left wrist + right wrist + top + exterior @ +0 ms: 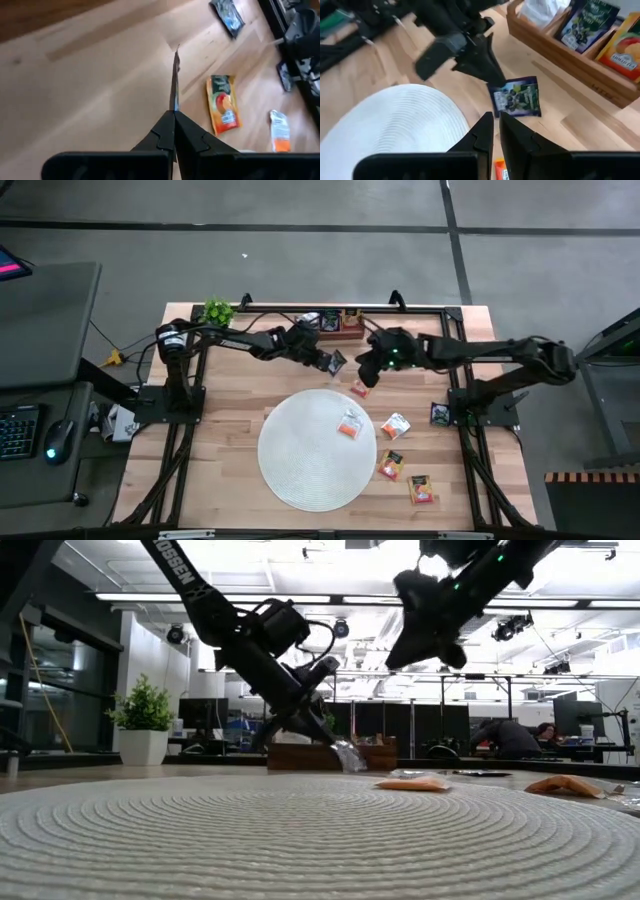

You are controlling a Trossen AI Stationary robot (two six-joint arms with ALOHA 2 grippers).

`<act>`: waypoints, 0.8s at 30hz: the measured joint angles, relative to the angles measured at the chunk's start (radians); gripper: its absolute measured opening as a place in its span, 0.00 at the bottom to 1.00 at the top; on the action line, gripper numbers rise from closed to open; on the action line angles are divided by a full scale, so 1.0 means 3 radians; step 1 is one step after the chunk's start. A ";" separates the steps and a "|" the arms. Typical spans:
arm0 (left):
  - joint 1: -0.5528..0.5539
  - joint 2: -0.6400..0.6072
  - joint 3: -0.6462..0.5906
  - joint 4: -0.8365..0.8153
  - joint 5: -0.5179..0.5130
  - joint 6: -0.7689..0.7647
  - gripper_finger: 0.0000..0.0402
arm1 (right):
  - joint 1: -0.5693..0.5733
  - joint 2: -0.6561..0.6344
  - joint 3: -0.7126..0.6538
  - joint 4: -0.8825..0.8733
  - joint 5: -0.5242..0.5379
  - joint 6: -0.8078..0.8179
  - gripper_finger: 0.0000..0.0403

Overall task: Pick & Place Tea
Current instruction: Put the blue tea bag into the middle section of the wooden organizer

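Tea sachet, dark with a berry print (pixel 516 98): pinched by one corner between the clenched fingers of the left gripper (pixel 492 79), hanging above bare wood between the round mat (pixel 318 448) and the wooden tray (pixel 560 42). In the left wrist view the sachet (pixel 174 80) shows edge-on, a thin sliver running straight out from the closed fingertips. In the low view it dangles tilted, clear of the table.

Right gripper (pixel 366 370): hovers near the left one, above an orange sachet (pixel 360 387) lying on the wood. Its fingers stand almost together with only a narrow slit between them and nothing held.

Other sachets: one on the mat (pixel 349 425), one just off the mat's edge (pixel 396 425), two more toward the near right (pixel 391 465) (pixel 421 489), a dark one by the right arm's base (pixel 439 413). The tray already holds several sachets standing upright (pixel 587 22).

Handling, as a judgement: the sachet looks very light, thin and flexible, likely with a slick foil face. A corner grip lets it swing and twist. A hold nearer the middle of an edge should keep it steadier. Flat ones on the wood offer little to catch, so the fingers must close on a raised edge.
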 joint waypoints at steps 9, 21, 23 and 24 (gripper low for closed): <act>0.0000 -0.0369 -0.0004 0.0194 -0.0344 0.0520 0.00 | 0.0007 -0.0285 0.0005 -0.0247 -0.0021 0.0060 0.08; 0.0001 -0.0628 -0.0001 0.0838 -0.1056 0.1049 0.00 | 0.0008 -0.0351 0.0005 -0.0359 -0.0537 -0.0035 0.08; 0.0001 -0.0630 0.0000 0.0932 -0.1203 0.1031 0.00 | 0.0008 -0.0381 0.0005 -0.0386 -0.0594 -0.0096 0.08; 0.0001 -0.0630 0.0000 0.0946 -0.1293 0.1001 0.00 | 0.0008 -0.0397 0.0005 -0.0387 -0.0611 -0.0123 0.08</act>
